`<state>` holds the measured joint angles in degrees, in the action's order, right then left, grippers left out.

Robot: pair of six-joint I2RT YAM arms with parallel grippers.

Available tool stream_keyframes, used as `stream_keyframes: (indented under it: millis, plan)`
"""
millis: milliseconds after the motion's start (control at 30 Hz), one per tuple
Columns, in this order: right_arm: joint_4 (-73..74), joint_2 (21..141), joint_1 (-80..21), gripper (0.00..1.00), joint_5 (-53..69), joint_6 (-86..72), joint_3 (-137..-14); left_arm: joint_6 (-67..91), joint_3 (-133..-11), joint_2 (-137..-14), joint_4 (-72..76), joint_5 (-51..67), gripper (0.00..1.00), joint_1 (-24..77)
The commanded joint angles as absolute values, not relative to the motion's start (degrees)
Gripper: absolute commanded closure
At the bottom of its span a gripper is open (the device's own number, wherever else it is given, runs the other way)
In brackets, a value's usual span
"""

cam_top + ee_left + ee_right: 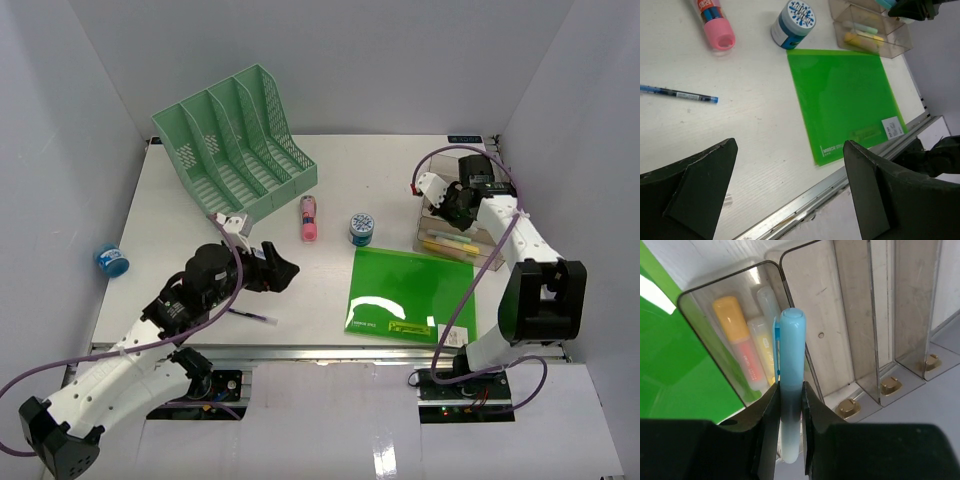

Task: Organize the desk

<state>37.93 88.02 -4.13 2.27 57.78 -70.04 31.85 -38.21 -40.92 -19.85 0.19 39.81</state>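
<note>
Closest to the lens in the right wrist view, the right gripper [790, 407] has its jaws pinched onto a pale blue highlighter [791, 350], which sticks out past the fingertips with its far end pointing away from the camera. It is held lengthwise over the clear organizer [840, 310], right at the wall between the compartment holding the orange and yellow highlighters [737, 335] and the one beside it. I judge this lines it up to drop in with its kind.

In the top view the organizer sits at the right of the desk [190, 260], just beside the far edge of the green folder [412, 290], so the desk lies under the organizer rather than directly under these jaws. The left gripper [790, 145] hangs with jaws spread wide and nothing between them. Bare desk shows in the gap, close to the silver front rail [805, 200]. A blue pen [680, 93] lies at the left of that frame and is probably the next pick.
</note>
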Motion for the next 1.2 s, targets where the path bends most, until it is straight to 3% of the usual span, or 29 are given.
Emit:
stream_keyframes:
  millis: [0, 233, 300, 533, 800, 967, 1033, 1167]
  plan:
    - [34.2, 91.9, -3.8, 0.88, -2.4, 62.2, -72.3, 28.4, -34.8, -37.6, -21.4, -1.6, 0.02, 39.6]
    - [32.6, 93.7, -3.5, 0.77, -2.2, 64.6, -68.9, 29.7, -33.3, -35.3, -21.5, -2.5, 0.02, 39.6]
    - [32.2, 94.3, -3.3, 0.67, -2.1, 64.6, -68.0, 30.1, -33.1, -35.5, -21.5, -2.3, 0.02, 39.6]
    - [32.3, 93.4, -1.6, 0.48, 1.8, 64.9, -66.6, 34.6, -31.5, -38.3, -17.7, -0.7, 0.02, 39.6]
    - [35.8, 85.7, -0.7, 0.44, 9.4, 63.1, -67.0, 45.0, -34.1, -46.9, -12.0, -0.3, 0.02, 39.5]
    - [42.9, 76.8, -0.7, 0.42, 26.0, 57.7, -68.4, 55.9, -37.9, -56.9, -12.8, -2.9, 0.07, 38.2]
    - [44.3, 73.5, -0.7, 0.39, 34.3, 54.9, -67.7, 58.5, -40.3, -59.9, -14.9, -3.3, 0.20, 37.0]
    - [45.0, 68.4, -0.7, 0.37, 50.2, 48.9, -61.6, 67.1, -47.2, -71.7, -23.4, -3.3, 0.26, 33.3]
